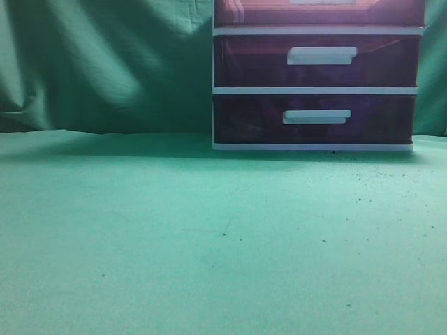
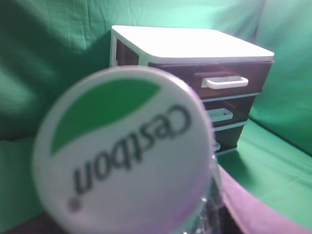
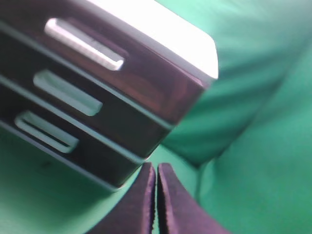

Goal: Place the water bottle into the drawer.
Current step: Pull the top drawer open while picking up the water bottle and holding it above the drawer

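The water bottle (image 2: 122, 156) fills the left wrist view, its white cap with a green leaf and "Cestbon" print facing the camera. One purple finger of my left gripper (image 2: 253, 212) shows beside its clear body, and the gripper is shut on the bottle. The drawer (image 2: 253, 73) is the top one of the white-framed cabinet; it is closed, with a white bar handle (image 2: 224, 82). It also shows in the exterior view (image 1: 258, 12), cut by the top edge, and in the right wrist view (image 3: 146, 73). My right gripper (image 3: 156, 166) is shut and empty, near the cabinet's lower right corner.
Two darker purple drawers (image 1: 251, 63) (image 1: 251, 118) sit below the top one, both closed. Green cloth (image 1: 209, 237) covers the table and hangs behind the cabinet. Neither arm shows in the exterior view.
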`<control>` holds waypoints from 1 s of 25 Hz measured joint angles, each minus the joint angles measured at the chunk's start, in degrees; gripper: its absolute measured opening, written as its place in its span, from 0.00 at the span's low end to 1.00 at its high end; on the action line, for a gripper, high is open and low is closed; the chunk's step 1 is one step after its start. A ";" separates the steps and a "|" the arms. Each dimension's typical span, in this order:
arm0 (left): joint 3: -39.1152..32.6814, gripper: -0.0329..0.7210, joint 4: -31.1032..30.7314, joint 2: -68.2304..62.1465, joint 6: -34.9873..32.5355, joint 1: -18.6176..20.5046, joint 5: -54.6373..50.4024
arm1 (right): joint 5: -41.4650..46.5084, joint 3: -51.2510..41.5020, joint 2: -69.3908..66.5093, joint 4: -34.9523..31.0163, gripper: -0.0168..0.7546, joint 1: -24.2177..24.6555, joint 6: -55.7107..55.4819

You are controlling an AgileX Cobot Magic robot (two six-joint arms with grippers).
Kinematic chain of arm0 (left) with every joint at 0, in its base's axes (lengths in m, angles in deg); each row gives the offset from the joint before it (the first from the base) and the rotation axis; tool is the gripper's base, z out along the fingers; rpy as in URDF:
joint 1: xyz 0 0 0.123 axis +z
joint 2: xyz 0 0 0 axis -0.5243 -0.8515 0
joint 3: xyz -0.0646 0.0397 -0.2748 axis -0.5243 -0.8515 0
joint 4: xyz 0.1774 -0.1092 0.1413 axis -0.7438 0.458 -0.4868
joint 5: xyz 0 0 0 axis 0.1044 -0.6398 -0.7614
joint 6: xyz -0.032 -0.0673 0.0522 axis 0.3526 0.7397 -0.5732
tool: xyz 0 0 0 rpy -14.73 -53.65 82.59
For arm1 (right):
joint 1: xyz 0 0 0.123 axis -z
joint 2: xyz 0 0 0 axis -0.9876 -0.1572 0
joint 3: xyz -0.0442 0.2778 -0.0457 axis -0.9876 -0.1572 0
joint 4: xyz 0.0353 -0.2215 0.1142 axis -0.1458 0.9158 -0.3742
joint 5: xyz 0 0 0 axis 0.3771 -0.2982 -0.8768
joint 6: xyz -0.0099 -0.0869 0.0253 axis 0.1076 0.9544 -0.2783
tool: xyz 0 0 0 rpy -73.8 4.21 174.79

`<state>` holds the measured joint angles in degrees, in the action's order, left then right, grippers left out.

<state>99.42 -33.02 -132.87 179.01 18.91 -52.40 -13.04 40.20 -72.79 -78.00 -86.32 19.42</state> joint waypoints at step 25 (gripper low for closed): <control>0.10 0.47 -1.30 -8.40 0.29 0.00 0.03 | -24.76 28.89 -46.98 8.49 0.34 -8.50 38.52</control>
<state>99.52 -34.33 -141.27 179.29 18.91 -52.38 -37.81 69.09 -119.77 -69.51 -94.82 57.93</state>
